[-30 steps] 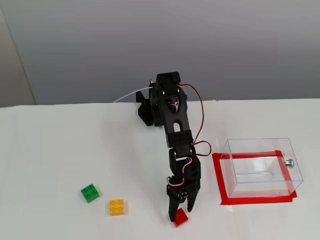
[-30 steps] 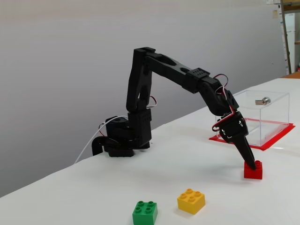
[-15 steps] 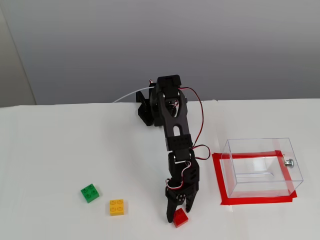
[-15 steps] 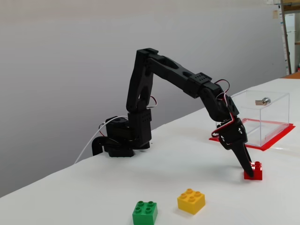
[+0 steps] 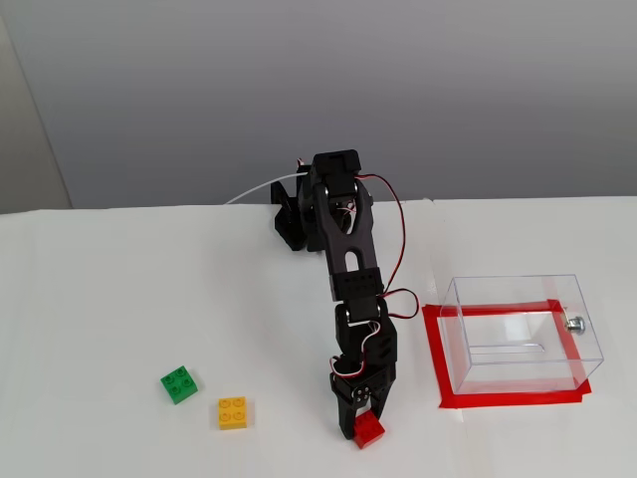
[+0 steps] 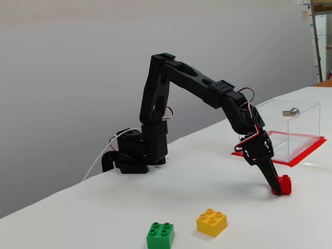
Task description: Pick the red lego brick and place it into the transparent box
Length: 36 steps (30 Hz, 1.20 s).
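Surface: white table (image 5: 119, 299), matte and unpatterned, running the full width of both fixed views; behind it a plain grey wall (image 5: 299, 80), with a paler strip at the far left of the view that looks down on the table. Left portion of that view: green brick (image 5: 179, 384) and, just to its right and slightly nearer the camera, yellow brick (image 5: 233, 412), the two near each other but apart, both studs up, with bare tabletop around them on every side. Centre: black arm (image 5: 343, 239), its base near the table's back edge, with a white cable (image 5: 254, 191) leading off left and red wires looping along its right flank; the arm stretches forward and down. At its tip the gripper (image 5: 364, 418) points down at the table with its fingers on the red lego brick (image 5: 369, 429); in the side-on fixed view the brick (image 6: 283, 184) rests on the table against the dark fingertip, but whether the claw is clamped on it or merely touching cannot be told. Right: transparent box (image 5: 518, 334), upright, open top, small silver knob (image 5: 574, 322) on its right wall, standing inside a red tape rectangle (image 5: 434, 358). The brick lies outside the box, left of the tape's near corner, with open table between them.
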Each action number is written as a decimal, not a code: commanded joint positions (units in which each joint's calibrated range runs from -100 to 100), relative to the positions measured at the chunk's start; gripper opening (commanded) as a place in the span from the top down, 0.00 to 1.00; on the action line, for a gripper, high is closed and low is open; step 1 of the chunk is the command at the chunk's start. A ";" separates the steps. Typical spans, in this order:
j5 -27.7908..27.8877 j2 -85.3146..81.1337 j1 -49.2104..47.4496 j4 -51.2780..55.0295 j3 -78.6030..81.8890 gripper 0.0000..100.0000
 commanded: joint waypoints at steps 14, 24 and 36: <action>0.05 -11.64 -0.08 1.83 -0.93 0.86; -0.16 -26.24 -0.37 8.36 -0.93 0.86; -0.37 -40.07 -6.14 18.80 -1.74 0.86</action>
